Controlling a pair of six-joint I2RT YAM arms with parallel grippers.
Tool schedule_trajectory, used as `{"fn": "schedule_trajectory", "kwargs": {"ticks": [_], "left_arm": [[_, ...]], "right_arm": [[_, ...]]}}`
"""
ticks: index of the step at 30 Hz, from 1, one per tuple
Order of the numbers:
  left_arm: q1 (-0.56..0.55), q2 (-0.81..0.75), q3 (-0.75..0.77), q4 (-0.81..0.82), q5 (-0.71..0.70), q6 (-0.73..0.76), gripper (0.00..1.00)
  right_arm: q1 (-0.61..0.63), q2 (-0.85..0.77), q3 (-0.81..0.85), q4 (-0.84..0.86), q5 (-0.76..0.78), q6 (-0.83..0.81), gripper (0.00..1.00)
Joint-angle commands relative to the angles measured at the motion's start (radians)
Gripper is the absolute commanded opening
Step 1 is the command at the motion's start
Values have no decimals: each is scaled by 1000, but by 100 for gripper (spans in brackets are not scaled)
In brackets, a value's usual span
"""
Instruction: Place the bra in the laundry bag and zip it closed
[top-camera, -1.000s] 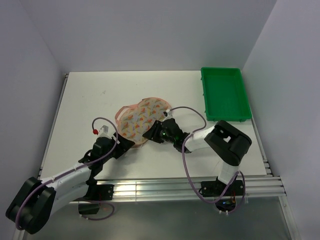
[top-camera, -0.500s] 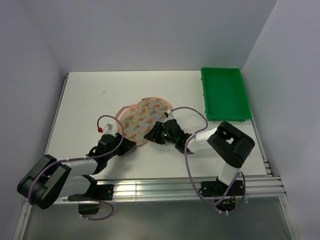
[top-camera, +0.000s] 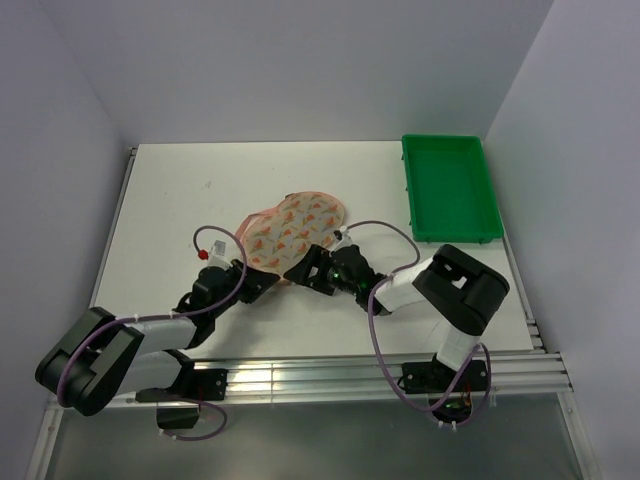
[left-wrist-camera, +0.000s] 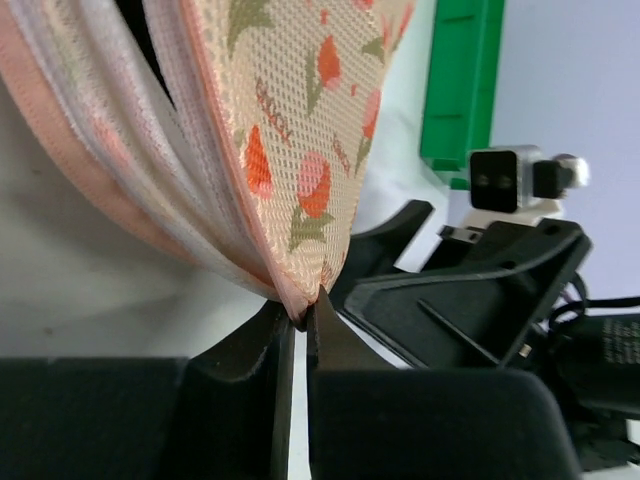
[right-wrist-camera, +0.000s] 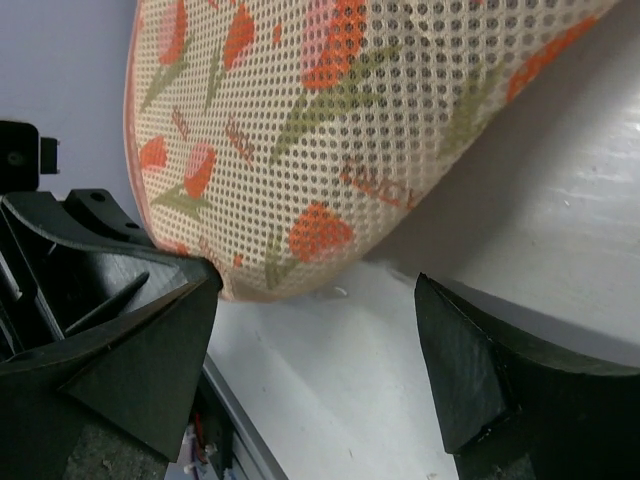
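Note:
The peach-pink mesh laundry bag (top-camera: 296, 221) with red-orange prints lies mid-table, its near end lifted. My left gripper (top-camera: 262, 283) is at that near end, shut on the bag's pink trim edge (left-wrist-camera: 300, 300), which is pinched between its fingertips (left-wrist-camera: 303, 315). My right gripper (top-camera: 303, 270) sits just right of it, open. In the right wrist view the bag's rounded end (right-wrist-camera: 330, 140) hangs by the left finger (right-wrist-camera: 150, 330) with nothing between the jaws (right-wrist-camera: 315, 285). The bra is hidden except for a black bit between the bag's folds in the left wrist view.
A green plastic tray (top-camera: 450, 187) stands at the back right, also seen in the left wrist view as a green tray (left-wrist-camera: 462, 90). The two grippers are close together, the right one (left-wrist-camera: 480, 290) filling the left wrist view's right side. Walls close in on three sides.
My left gripper moved in and shut on the bag's near edge. My right gripper opened and let the bag go. The bag shifted slightly back and right.

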Motion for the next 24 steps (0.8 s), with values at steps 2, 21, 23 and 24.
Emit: {"fn": "schedule_trajectory", "kwargs": {"ticks": [2,21,23,24], "left_arm": [[-5,-32,-17,101,48,-54,0],[-7,-83,2,-88,29,95,45],[-8,-103,-15,-128,33,124,59],[-10,-117,-20,-143,30,132,62]], "right_arm": [[-13,36,42,125,14,22,86],[-56,89,19,265,2,48,13],[-56,91,21,265,3,46,7],[-56,92,22,263,5,43,5]]}}
